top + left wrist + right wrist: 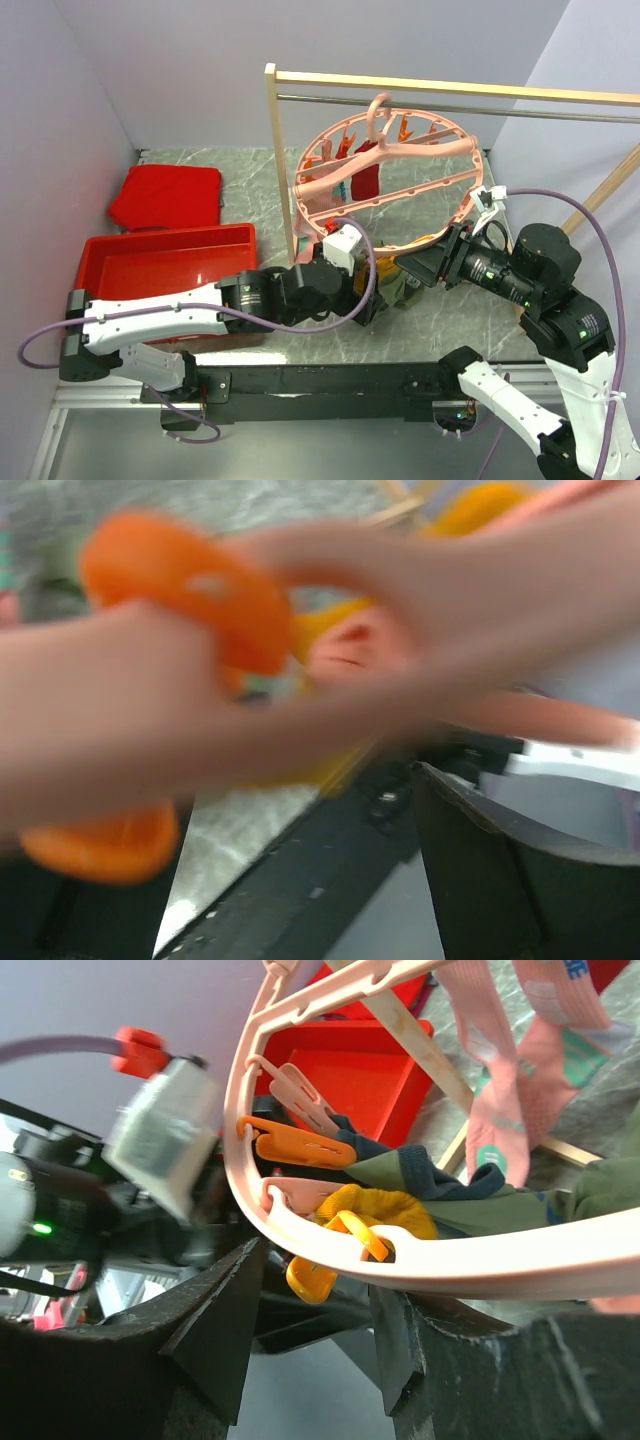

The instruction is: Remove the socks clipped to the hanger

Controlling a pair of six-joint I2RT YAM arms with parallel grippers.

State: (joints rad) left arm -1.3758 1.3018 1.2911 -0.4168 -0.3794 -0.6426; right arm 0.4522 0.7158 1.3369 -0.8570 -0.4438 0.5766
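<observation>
Right wrist, fuzzy mustard sock [388, 1211], curved hanger [500, 1260]

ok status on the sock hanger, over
Left gripper at the low clips, view blurred, state unclear. Right gripper half open at the hanger rim. Mustard sock and olive sock clipped on. Wooden post beside left wrist.

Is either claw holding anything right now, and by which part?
Right claw: half open, gripping nothing; the hanger rim runs past its fingertips. Left claw: cannot tell; its wrist view is blurred, orange clips filling it.
</observation>
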